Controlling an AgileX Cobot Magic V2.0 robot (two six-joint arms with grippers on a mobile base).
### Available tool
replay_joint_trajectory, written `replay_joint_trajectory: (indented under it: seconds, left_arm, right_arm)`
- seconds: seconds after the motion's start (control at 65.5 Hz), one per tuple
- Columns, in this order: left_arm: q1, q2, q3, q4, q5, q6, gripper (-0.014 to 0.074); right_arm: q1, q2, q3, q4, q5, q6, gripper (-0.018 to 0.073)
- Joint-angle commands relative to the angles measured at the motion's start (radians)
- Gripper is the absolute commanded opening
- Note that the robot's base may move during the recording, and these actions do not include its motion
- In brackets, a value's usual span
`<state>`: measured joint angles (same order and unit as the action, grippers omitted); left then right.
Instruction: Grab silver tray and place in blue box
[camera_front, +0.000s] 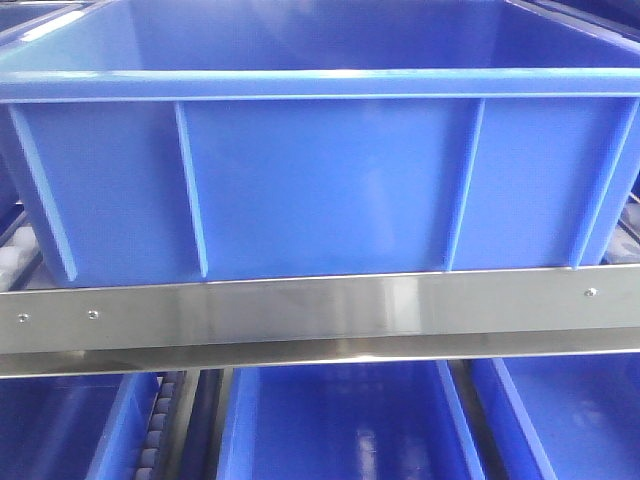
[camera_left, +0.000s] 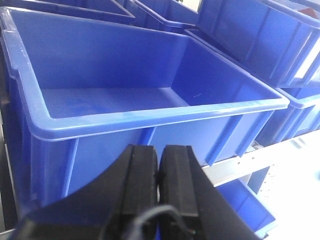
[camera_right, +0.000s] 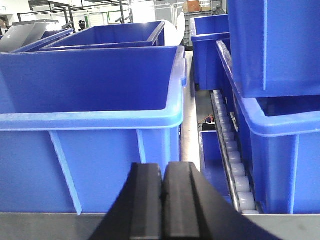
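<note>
**Me:** Silver tray? I think I see it at the top left of my right wrist view, beyond the blue box. Not in the blue box (camera_left: 150, 112), not in my grippers.

**Friend:** So what else do you see?

**Me:** The blue box sits right in front of me on a shiny metal rail (camera_front: 320, 310). From my left wrist I can look down inside it, and the part of the floor that shows is bare. More blue crates (camera_right: 280, 115) stand beside it and behind it.

**Friend:** Are your grippers holding something?

**Me:** No. My left gripper (camera_left: 159, 175) is just in front of the box's near wall, fingers pressed together with nothing between them. My right gripper (camera_right: 162, 200) is the same, closed and bare, by the box's wall.

**Friend:** Is the job done?

**Me:** I don't think so. The tray is not in the box, so grabbing it and putting it in are both left.

**Friend:** Anything hidden?

**Me:** Yes. The box's near wall hides some of its floor.
</note>
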<state>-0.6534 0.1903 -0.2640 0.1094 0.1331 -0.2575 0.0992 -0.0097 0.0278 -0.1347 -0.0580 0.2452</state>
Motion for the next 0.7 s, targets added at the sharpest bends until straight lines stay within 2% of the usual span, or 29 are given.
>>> replay_joint_trajectory:
  seconds: [0.0,0.687]
  left_arm:
    - [-0.005,0.007,-0.029,-0.007,-0.085,-0.002,-0.0006]
    - [-0.003,0.007,-0.029,-0.022,-0.095,-0.005,-0.0006]
  right_arm:
    - [-0.009,-0.022,-0.018,-0.008,-0.080,-0.014,0.0052]
    - [-0.009,-0.022,-0.018,0.004,-0.069,-0.014,0.0052]
